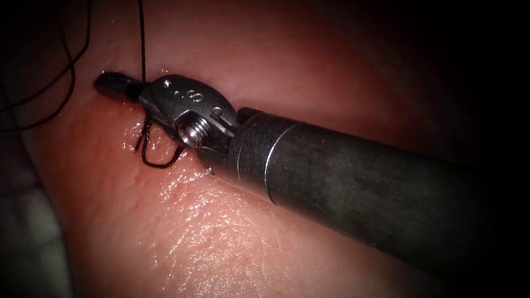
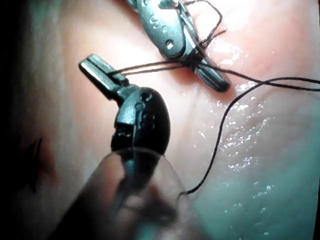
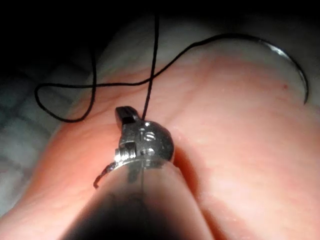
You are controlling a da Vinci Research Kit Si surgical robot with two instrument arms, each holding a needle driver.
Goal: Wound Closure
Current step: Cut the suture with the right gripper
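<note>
**Both tools on the thread, needle lying free**

Your right tool (image 1: 115, 84) is the landmark here, so everything below is placed against it. Nearest the endoscope, its shaft is crossing over the glistening tissue (image 1: 193, 237). Its wrist is hanging just above a small dark loop of thread (image 1: 157, 164) that is sitting against the surface directly under the wrist.

At the tip, you are keeping the right tool's jaws pressed together. The thread is wrapping around them close to the hinge (the left wrist view is showing this best). I cannot tell whether any thread is pinched between them.

Just beside that tip, your left tool (image 2: 97, 67) is biting down on the thread. Two strands are running taut from its closed jaws straight across to the wrap on the right tool. The two tools are sitting near each other without touching.

Beyond the right tool's tip, one strand is rising straight up from the hinge. More thread is lying in loose curves over the tissue on the far side.

Farthest from the right tool, the needle (image 3: 291, 59) is lying on the tissue surface, well apart from both tips. Neither tool is holding it, its whole curve is showing, and it is not in the tissue. The thread is trailing from its end back toward the right tool.
</note>
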